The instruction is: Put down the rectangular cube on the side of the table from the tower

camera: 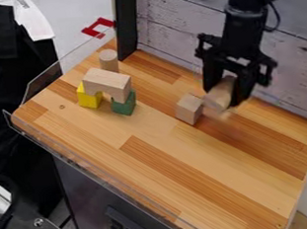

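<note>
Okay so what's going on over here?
The robot's gripper has a wooden block between its fingers, right by a wooden cube on the table. It seems about to be set down, though I can't tell if it touches the table. Off to the side, an arch bridges a yellow block and a green one.

Robot arm (252,18), descending from the upper right; black two-finger gripper (225,95) directed downward at a slight tilt, its fingers spaced apart in a grasp.
</note>
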`<move>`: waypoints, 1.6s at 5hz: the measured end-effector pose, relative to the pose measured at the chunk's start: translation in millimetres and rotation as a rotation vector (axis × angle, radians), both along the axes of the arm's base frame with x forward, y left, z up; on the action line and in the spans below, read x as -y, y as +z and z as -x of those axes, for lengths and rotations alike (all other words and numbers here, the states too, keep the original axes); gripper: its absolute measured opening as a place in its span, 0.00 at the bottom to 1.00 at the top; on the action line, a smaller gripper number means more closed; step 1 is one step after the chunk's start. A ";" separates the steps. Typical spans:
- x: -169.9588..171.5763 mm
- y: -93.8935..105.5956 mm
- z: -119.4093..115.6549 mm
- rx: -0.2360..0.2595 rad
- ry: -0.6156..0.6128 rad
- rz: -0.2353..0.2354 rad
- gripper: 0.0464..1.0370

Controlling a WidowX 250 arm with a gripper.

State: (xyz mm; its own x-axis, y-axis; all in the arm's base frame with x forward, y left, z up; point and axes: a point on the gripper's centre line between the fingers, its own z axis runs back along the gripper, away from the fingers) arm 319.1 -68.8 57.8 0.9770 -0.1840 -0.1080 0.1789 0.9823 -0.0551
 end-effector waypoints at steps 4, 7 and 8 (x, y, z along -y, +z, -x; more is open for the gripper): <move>15.0 -49.3 -3.5 0.002 0.137 -0.113 0.55; 15.8 -54.7 2.7 -0.017 0.106 -0.057 0.89; 8.7 -0.7 -4.6 0.127 0.137 0.002 0.97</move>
State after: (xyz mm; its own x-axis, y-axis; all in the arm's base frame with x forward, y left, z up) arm 323.6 -77.5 57.1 0.9987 -0.0483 0.0181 0.0491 0.9979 -0.0430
